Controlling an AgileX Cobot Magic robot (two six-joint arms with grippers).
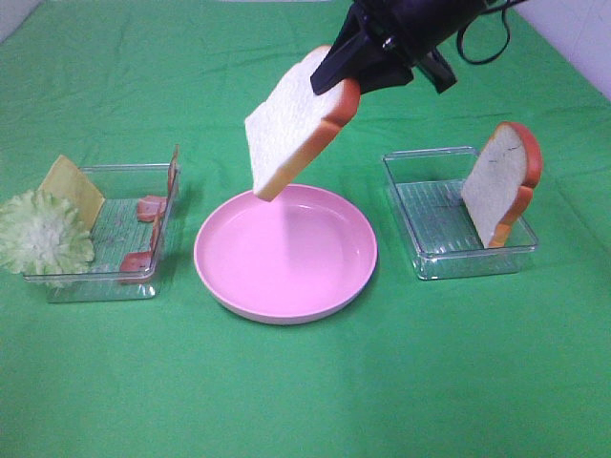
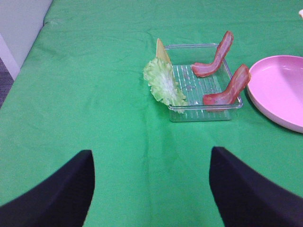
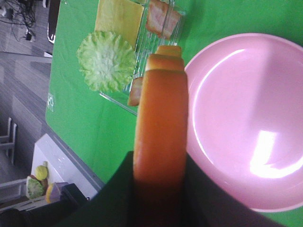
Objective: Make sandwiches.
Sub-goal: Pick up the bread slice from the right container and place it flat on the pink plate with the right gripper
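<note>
**Entry 1: held bread slice** point(image 1: 291, 129)
- Description: toy slice with a white face and an orange-red crust
- Location: hangs tilted in the air over the far edge of the pink plate point(image 1: 286, 315), lowest corner down, not resting on it
- Tool: right gripper point(image 1: 346, 78), jaws pressed together on the crust at the upper corner, one finger on each flat face
- Handling (judged): light, and probably foam or soft plastic. It shows no sag hanging from one corner, so it is stiff enough to carry by an edge. The face is matt, hardly slippery and not fragile
- Where to hold: across the thickness at the crust. Once it lies flat on the plate there is little left to pinch, so the placing should be right first time

**Entry 2: second bread slice** point(image 1: 501, 181)
- Location: stands on edge against the outer wall of the right tray point(image 1: 430, 262)
- Where to hold: the upper crust, which is free

**Entry 3: lettuce** point(image 1: 43, 234)
- Description: pale green and ruffled
- Location: droops over the outer wall of the left tray point(image 1: 105, 284)
- Handling (judged): thin and floppy
- Where to hold: the ruffled rim

**Entry 4: cheese square** point(image 1: 72, 186)
- Description: a thin yellow sheet
- Location: leans in the left tray behind the lettuce
- Where to hold: the raised upper edge

**Entry 5: bacon strips** point(image 1: 151, 206)
- Description: reddish-pink and curved
- Location: propped on the left tray's wall nearest the plate
- Where to hold: the upturned ends

**Entry 6: left gripper** point(image 2: 151, 156)
- State: fingers spread wide, holding nothing
- Location: hovers over the green cloth point(image 1: 305, 401), short of the left tray
</note>
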